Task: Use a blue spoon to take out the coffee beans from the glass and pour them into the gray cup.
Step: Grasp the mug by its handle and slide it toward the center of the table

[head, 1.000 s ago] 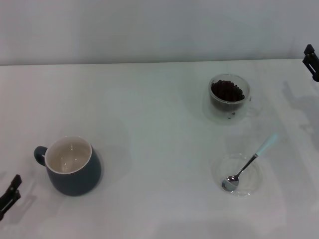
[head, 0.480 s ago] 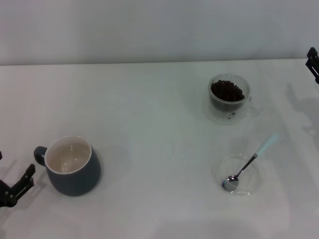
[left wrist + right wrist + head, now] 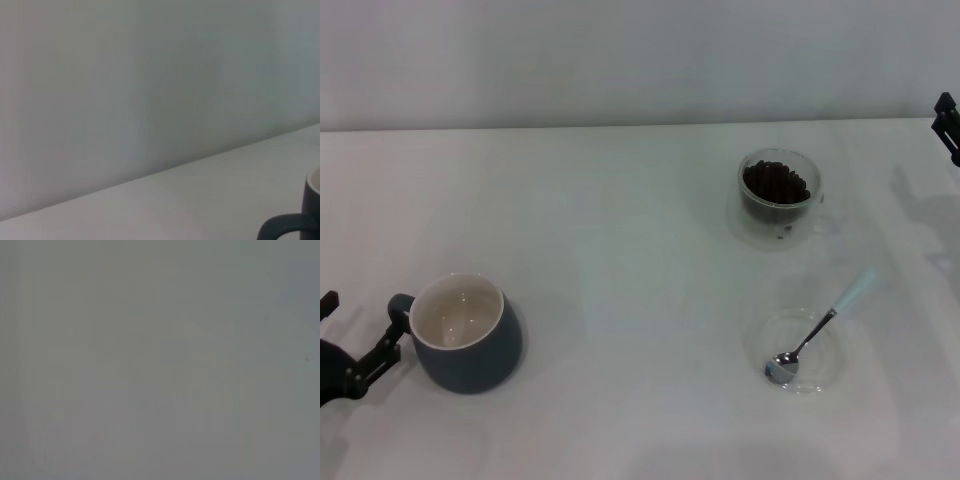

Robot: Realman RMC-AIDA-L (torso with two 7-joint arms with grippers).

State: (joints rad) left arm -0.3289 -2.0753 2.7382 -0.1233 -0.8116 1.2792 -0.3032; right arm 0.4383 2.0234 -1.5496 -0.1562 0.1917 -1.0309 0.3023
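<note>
The gray cup (image 3: 466, 335) stands upright at the table's front left, cream inside showing, with its loop handle (image 3: 399, 308) turned to the left. My left gripper (image 3: 360, 318) is open right beside that handle, one finger (image 3: 390, 332) almost touching it. The left wrist view catches only the cup's handle (image 3: 281, 228) and a sliver of its side. The glass (image 3: 778, 196) holding the coffee beans (image 3: 777, 182) stands at the back right. In front of it lies the blue spoon (image 3: 822, 324), its metal bowl resting in a saucer. My right gripper (image 3: 947, 122) hangs at the right edge, apart from everything.
A flat clear saucer (image 3: 828, 370) sits under the spoon's bowl at the front right. The white table (image 3: 620, 250) runs back to a pale wall (image 3: 620, 60). The right wrist view is a plain grey surface.
My left gripper has come in from the front-left corner toward the cup's handle. The right gripper has stayed still at the right edge. Cup, glass and spoon have not moved.
</note>
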